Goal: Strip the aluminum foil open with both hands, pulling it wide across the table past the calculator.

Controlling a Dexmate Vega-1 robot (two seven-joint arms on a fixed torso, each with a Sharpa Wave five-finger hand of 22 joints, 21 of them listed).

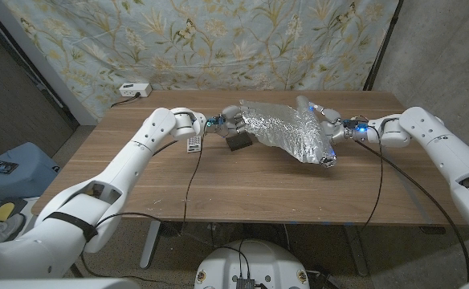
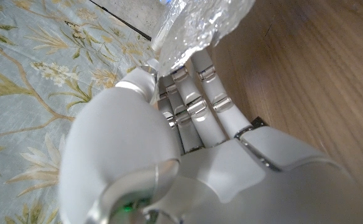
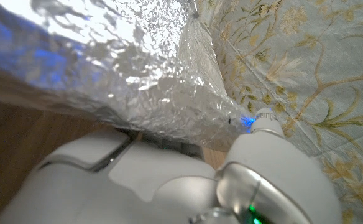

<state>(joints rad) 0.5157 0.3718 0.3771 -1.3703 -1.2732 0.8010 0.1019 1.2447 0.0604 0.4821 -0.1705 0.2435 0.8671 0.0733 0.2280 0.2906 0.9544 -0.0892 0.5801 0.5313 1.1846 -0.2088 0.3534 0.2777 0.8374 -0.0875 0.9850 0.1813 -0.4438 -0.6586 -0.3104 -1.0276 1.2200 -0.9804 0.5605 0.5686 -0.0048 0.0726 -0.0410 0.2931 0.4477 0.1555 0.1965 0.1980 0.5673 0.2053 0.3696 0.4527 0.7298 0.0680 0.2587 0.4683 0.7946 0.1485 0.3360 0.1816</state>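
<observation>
The crumpled foil (image 1: 287, 128) hung lengthwise above the counter (image 1: 218, 181), the left hand (image 1: 228, 122) grasping one end and the right hand (image 1: 328, 122) the other, the calculator (image 1: 238, 141) beneath its left end.

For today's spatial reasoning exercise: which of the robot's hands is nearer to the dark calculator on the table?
Left. The left hand grips the foil edge just above the calculator, nearly over it. The right hand holds the foil's opposite end, well across the sheet.
</observation>
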